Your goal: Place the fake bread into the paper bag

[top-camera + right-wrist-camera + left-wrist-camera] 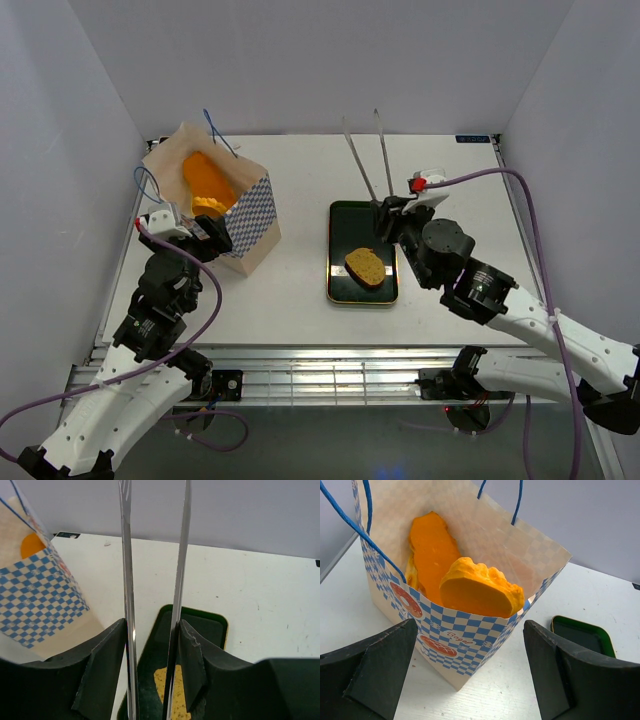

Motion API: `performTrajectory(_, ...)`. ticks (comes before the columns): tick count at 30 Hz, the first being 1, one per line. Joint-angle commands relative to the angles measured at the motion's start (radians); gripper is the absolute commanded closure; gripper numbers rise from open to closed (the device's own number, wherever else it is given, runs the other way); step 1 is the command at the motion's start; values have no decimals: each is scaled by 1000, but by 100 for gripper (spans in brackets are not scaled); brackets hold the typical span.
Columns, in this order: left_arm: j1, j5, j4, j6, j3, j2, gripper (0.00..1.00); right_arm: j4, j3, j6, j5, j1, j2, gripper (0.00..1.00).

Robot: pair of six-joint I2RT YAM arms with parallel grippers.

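1. Paper bag [470, 630], checked front side: one short cursive word [461, 639] in dark ink, to the right of the two doughnut pictures [406, 600]. The letters cannot be read with certainty.
2. Table [300, 180], far edge, well right of the paper bag: a small dark label [475, 138]. Its print is too small to read.

This is a robotics lab test cell. A white bench [300, 290] is boxed in by plain pale panels [330, 60] on its left, right and far sides. A left arm [150, 320] and a right arm [500, 300], white-and-black machines, are bolted to a slatted metal frame [330, 365] at the near edge, trailing purple cables [470, 175]. The food is a prop: plastic fake bread [366, 266] on a black tray [350, 225].
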Motion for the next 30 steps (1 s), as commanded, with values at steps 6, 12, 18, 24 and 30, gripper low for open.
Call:
performTrajectory(6,-6,20,5,4,-1,7,3,28,-272,141,59,-166,-154,49)
performTrajectory(12,-6,21,6,4,1,13,3,28,-438,259,-36,-339,-180,49)
performTrajectory(18,-6,22,6,4,1,19,3,-3,-515,318,-130,-492,-96,48)
performTrajectory(24,-8,18,6,4,-1,16,3,3,-539,339,-193,-568,39,48)
performTrajectory(30,-8,21,5,6,-1,14,3,69,-576,343,-257,-586,122,48)
